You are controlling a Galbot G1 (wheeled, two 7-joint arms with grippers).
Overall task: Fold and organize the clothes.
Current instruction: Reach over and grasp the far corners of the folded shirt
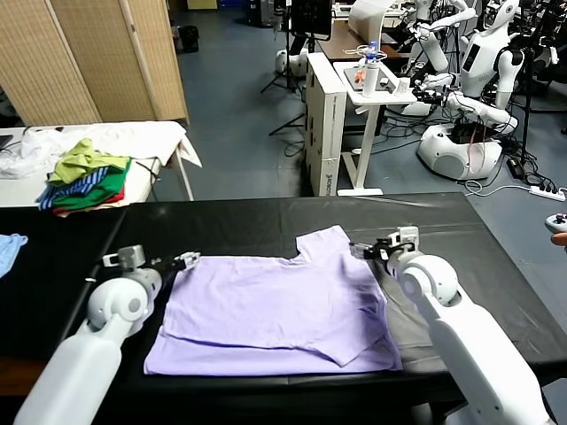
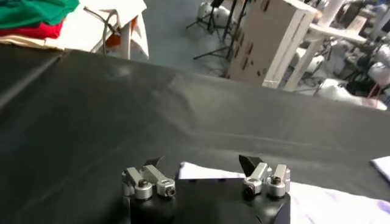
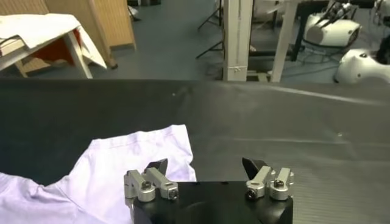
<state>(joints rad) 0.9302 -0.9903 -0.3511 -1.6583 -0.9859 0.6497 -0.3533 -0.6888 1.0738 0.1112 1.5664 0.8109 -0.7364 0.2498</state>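
Both white arms are reaching in from six o'clock, left gripper [image 1: 189,259] at nine o'clock and right gripper [image 1: 370,250] at two o'clock of the lavender T-shirt [image 1: 275,310], fingers apart and gripping nothing, which is lying only partly folded mid-table [image 1: 239,226], leaving most folding undone.

The head view looks forward and down from above the near edge of the black table [image 1: 266,226], taking in both arms, the whole lavender T-shirt [image 1: 275,310] and the room beyond. Each wrist view sits low, just behind its own pincer — left pincer [image 2: 201,164], right pincer [image 3: 205,165] — facing the table's far edge. All three share the black tabletop and part of the T-shirt; the right wrist view shows its sleeve close up.
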